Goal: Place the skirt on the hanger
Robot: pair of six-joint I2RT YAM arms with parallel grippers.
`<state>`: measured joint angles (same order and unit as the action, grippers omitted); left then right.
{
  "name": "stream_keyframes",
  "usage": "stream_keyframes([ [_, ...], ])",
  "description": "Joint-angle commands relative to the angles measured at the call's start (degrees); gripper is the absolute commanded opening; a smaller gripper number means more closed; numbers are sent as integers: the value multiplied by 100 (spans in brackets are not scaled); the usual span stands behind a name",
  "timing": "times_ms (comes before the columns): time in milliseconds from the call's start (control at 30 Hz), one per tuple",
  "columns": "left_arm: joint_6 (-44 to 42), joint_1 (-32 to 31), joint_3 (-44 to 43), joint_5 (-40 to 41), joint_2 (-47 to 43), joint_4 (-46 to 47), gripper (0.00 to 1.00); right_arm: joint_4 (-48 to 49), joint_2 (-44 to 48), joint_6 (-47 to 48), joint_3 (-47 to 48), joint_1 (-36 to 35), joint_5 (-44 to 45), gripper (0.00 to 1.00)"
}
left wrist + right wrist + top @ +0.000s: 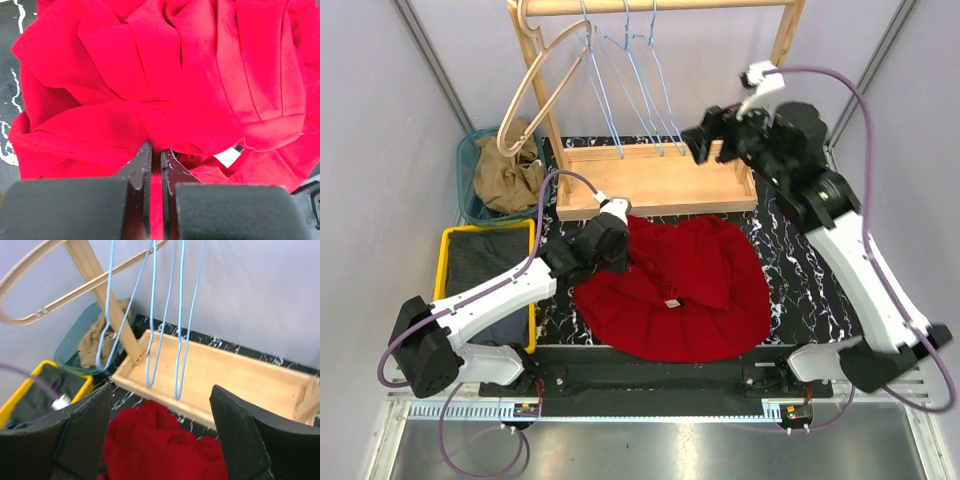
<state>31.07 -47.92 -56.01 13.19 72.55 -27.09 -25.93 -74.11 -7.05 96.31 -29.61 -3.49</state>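
Observation:
The red skirt (680, 290) lies spread on the black marbled table, with a small white label near its middle. My left gripper (620, 250) is at the skirt's upper left edge, and in the left wrist view its jaws (155, 152) are shut on a fold of the red skirt (190, 75). Three blue wire hangers (635, 90) hang from the wooden rail; they also show in the right wrist view (165, 320). My right gripper (700, 140) is open and empty, raised beside the hangers, right of them. The skirt (160, 445) shows below it.
A wooden rack with a tray base (660, 180) stands at the back, a wooden hanger (545, 85) on its left. A teal bin (470, 180) with tan cloth and a yellow bin (455, 240) with dark cloth sit at the left.

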Motion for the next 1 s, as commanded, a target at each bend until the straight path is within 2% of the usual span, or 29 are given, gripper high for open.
stream_keyframes([
  [0,-110,37,-209,-378,40,398,0,859,-990,678,598,16,66,85],
  [200,-145,37,-139,-423,-31,363,0,1336,-2247,942,2002,16,313,82],
  [267,-145,37,-121,-457,-66,362,0,1389,-2643,995,2416,16,690,81],
  [467,-92,37,-94,-528,-101,362,0,1276,-3574,1083,3357,16,884,77],
  [633,-84,37,-86,-572,-92,354,0,757,-4391,1171,4640,7,885,62],
  [767,-110,37,-121,-590,-66,327,0,169,-4788,1223,5475,16,701,55],
  [900,-127,46,-147,-616,-40,301,0,18,-4920,1276,5600,16,621,55],
  [967,-127,37,-130,-625,-40,301,0,-43,-4973,1311,5635,16,577,60],
])
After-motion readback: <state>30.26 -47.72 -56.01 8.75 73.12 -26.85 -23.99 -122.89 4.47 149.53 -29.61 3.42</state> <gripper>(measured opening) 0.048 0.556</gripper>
